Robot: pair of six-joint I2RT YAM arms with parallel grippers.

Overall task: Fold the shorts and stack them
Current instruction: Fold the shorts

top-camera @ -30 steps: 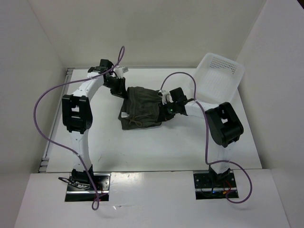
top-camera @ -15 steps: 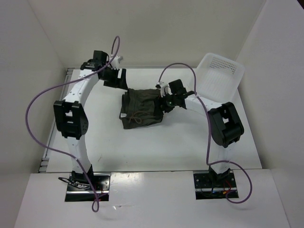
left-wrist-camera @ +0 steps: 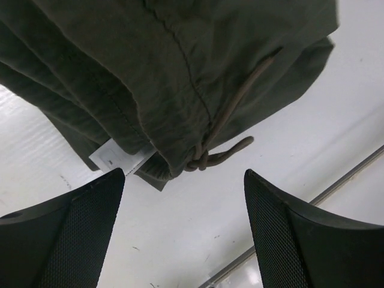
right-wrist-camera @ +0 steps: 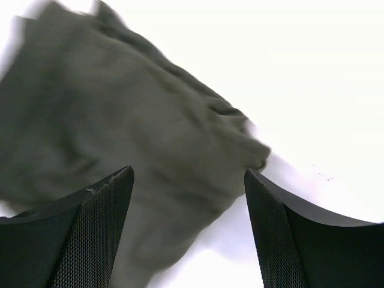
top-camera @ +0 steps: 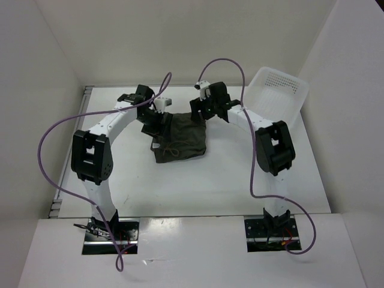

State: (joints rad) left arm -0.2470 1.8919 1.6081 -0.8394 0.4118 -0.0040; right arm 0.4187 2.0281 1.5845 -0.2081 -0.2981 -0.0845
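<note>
The dark olive-green shorts (top-camera: 181, 139) lie folded in a compact bundle on the white table (top-camera: 180, 180), slightly back of centre. My left gripper (top-camera: 151, 126) hovers at the bundle's left edge, open and empty. In the left wrist view the shorts (left-wrist-camera: 180, 66) fill the top, with the tan drawstring knot (left-wrist-camera: 207, 157) and a white label (left-wrist-camera: 117, 157) just ahead of the open gripper (left-wrist-camera: 183, 240). My right gripper (top-camera: 198, 113) hangs over the far right corner, open. The right wrist view shows the shorts (right-wrist-camera: 120, 132) blurred beneath the open, empty gripper (right-wrist-camera: 187, 240).
A white perforated basket (top-camera: 279, 99) leans at the back right corner. White walls close the table in on three sides. A metal rail (top-camera: 85, 102) runs along the table's left edge. Purple cables loop above both arms.
Both grippers have opened and let go of the shorts. The left arm swung off to the back left and returned to the bundle's left edge. The right gripper rose toward the far edge.
</note>
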